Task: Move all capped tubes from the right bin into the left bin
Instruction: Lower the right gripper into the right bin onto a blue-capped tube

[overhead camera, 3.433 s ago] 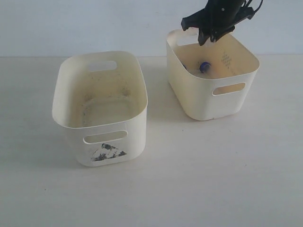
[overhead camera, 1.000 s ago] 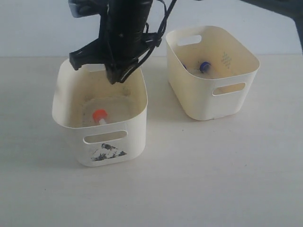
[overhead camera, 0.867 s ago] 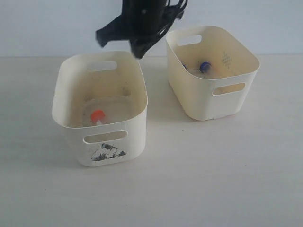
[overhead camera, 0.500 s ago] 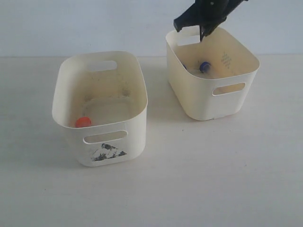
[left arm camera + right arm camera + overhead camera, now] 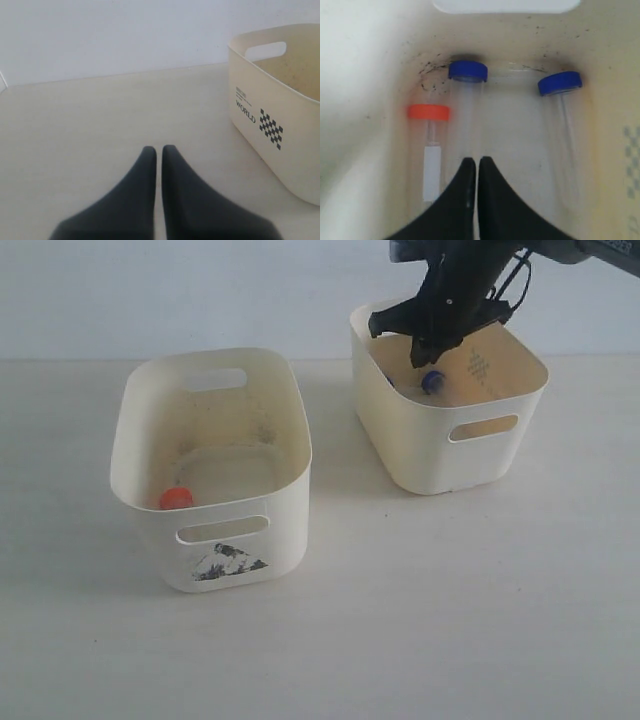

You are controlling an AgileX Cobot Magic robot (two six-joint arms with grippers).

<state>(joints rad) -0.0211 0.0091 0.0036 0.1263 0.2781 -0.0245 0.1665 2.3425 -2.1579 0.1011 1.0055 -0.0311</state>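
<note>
Black left gripper (image 5: 155,150): tips pressed together, nothing in it. Left bin (image 5: 292,502) has one orange-capped tube (image 5: 176,498) by its front wall, and only the cap shows. Right bin (image 5: 430,455): orange-red tube (image 5: 431,160), blue tube (image 5: 465,115) and second blue tube (image 5: 566,140) lie flat and parallel, caps toward a slotted end wall. My right gripper (image 5: 420,355) hangs above, closed and empty.

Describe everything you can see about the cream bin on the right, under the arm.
The right bin is a cream plastic tub with rounded corners, slot handles front and back, and a faint dotted diamond mark on an inner wall. It stands upright on the pale table, apart from the left bin. Dark specks mark its floor, where an orange-capped tube and two blue-capped tubes lie. The shut right gripper hangs over its opening.
</note>
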